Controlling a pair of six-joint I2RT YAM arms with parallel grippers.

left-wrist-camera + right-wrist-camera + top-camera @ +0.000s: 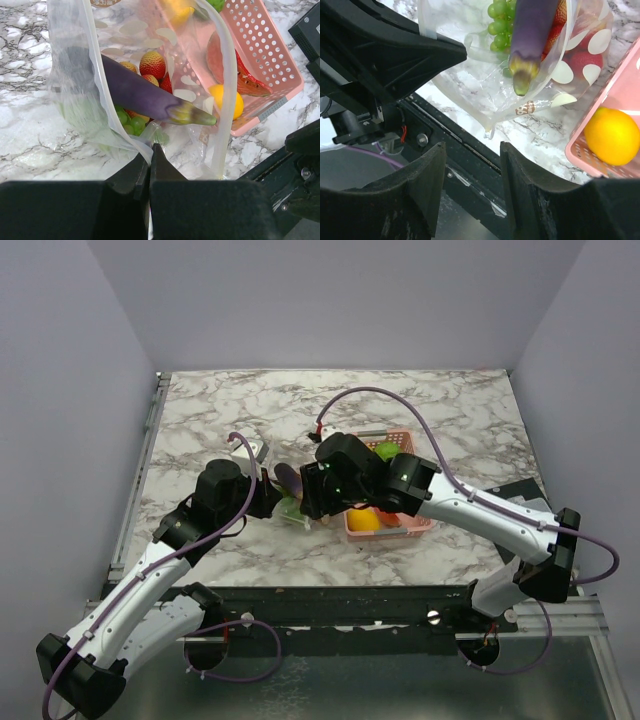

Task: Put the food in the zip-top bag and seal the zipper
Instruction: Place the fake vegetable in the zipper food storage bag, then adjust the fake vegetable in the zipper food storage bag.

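On the table [220, 420], top view, zip-top bag [290, 510] just beside the pink basket [400, 525], left wrist view, left gripper [150, 150] pinching the bag's rim, eggplant [140, 95] partly inside, stem end protruding, right wrist view, right gripper [472, 150] spread, empty, near that stem.

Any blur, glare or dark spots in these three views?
Top external: sharp, evenly lit. Left wrist: milky film of the clear plastic zip-top bag hazes the upper end of the dark purple toy eggplant; left gripper is a featureless black mass. Right wrist: right gripper dark and soft in front; eggplant slightly out of focus.
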